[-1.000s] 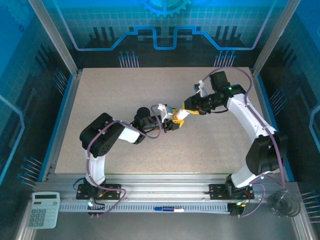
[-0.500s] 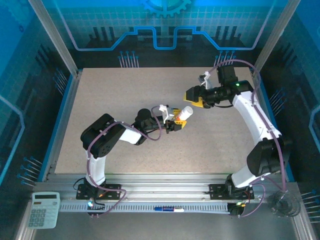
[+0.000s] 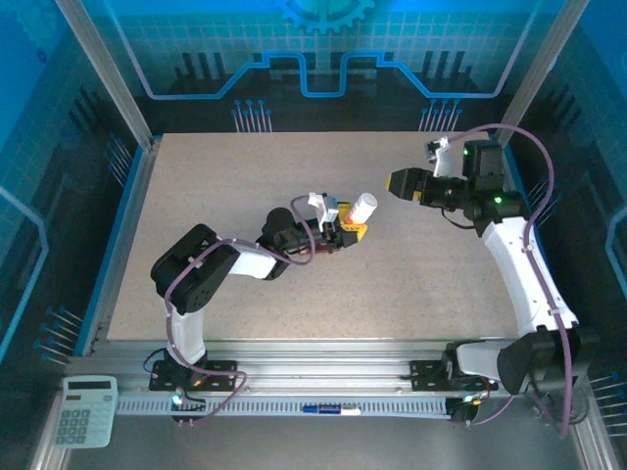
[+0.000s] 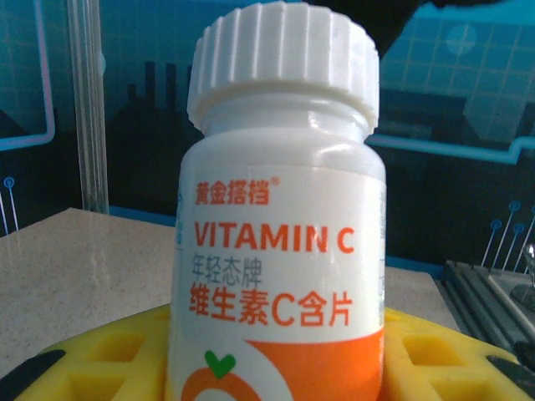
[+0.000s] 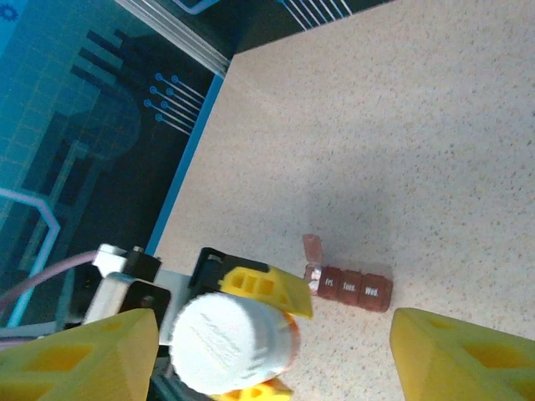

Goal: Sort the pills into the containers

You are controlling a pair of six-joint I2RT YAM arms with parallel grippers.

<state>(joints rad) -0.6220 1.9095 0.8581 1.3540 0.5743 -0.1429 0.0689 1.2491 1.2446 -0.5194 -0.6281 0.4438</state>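
Over the speckled counter [image 3: 196, 196], the right arm [image 3: 524, 264] has swung back toward its own side. A second ago its pincer was up against the top of the bottle. Now the right pincer [image 3: 395, 182] hangs well apart from the bottle, its yellow fingers spread wide with nothing between them.

The left arm [image 3: 211, 269] has barely shifted. The left pincer [image 3: 343, 230] remains pinched on the lower body of the Vitamin C bottle [image 4: 280, 251], holding it tilted above the middle of the counter.

The dark reddish-brown compartment strip [image 5: 355, 286] lies flat on the counter just beside the held bottle. In the right wrist view, a small flap [image 5: 313, 248] at one end stands up, so that compartment looks open; the others appear closed.

The ribbed white cap [image 4: 284, 58] sits on the bottle's neck. The right pincer therefore let go without taking it off. Whether it was loosened cannot be told from these views.

For the task, this probably means no pills have reached the strip yet. The bottle likely needs another turn or a pull on the cap before anything can be tipped out.
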